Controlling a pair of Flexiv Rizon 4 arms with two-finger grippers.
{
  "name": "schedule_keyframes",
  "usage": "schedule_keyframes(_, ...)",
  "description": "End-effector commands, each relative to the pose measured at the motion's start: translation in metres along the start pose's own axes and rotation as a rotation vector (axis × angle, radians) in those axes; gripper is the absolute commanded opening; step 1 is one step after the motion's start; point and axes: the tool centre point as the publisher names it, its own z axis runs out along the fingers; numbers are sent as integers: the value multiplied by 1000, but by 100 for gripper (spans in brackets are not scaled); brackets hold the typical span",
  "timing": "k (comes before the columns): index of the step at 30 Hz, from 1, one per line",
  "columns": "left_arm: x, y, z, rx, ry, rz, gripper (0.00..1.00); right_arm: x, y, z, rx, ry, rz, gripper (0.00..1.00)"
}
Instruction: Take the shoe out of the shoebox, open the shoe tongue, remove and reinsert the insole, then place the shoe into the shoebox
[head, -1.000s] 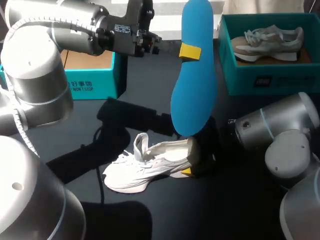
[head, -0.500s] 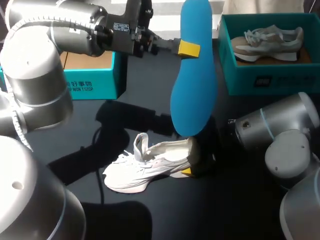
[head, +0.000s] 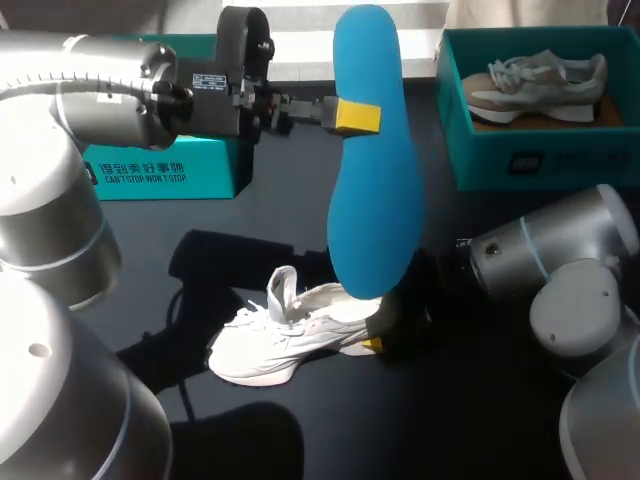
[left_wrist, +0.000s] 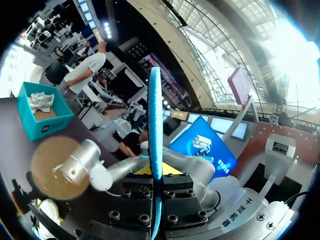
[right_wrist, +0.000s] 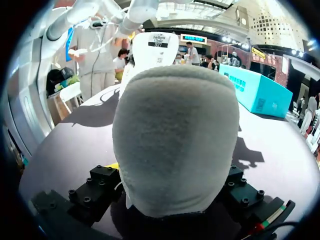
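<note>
A long blue insole (head: 372, 170) hangs upright above the table, with my left gripper (head: 352, 116) shut on its upper half from the left. In the left wrist view the insole (left_wrist: 155, 120) shows edge-on, pinched between the fingers. Below it a white shoe (head: 285, 335) lies on the dark table, toe to the left and tongue pulled up. My right gripper (head: 386, 326) is at the shoe's heel, closed on it from both sides. The grey heel (right_wrist: 175, 140) fills the right wrist view and hides the fingertips.
A teal shoebox (head: 530, 160) at the back right holds a second, beige shoe (head: 540, 82). Another teal box (head: 165, 172) stands at the back left behind my left arm. The right arm's joints (head: 560, 280) take up the table's right side.
My left arm has drawn back to the left, carrying the insole a little left and toward the front over the shoe. The shoe and the right gripper have stayed put.
</note>
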Motion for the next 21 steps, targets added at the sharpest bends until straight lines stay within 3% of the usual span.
schedule_keyframes(1, -3, 4, -6, 9, 46, -25, 0, -2, -3, 4, 2, -2, 0, 0)
schedule_keyframes(21, 11, 2, -4, 47, 42, -121, 0, -2, -3, 4, 2, -2, 0, 0)
